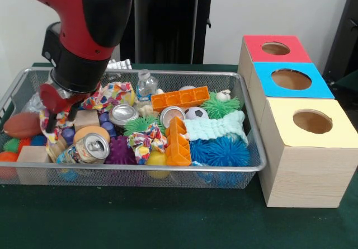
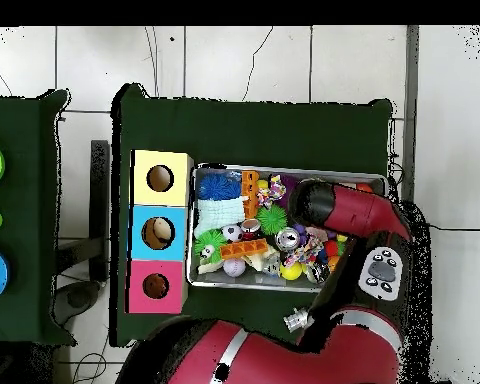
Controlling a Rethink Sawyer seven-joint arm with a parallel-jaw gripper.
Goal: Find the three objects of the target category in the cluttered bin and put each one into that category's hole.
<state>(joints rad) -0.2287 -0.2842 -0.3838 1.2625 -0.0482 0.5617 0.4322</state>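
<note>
Down at the left end of the wire bin, as the front view has it, the gripper hangs low among the clutter, its red and black fingers reaching into a patch of patterned cloth and wooden blocks; they are spread wide, not closed on anything. Just beside it lie a crushed can, a brown football and a purple spiky ball. Toward the middle sit a second can, a small water bottle, two orange building bricks, a little soccer ball and a green spiky ball, with a mint knitted cloth and blue spiky balls at the right end. Right of the bin stand three wooden boxes, each with a round hole on top: red, blue and yellow. Seen from overhead, the arm covers one end of the bin, opposite the boxes.
</note>
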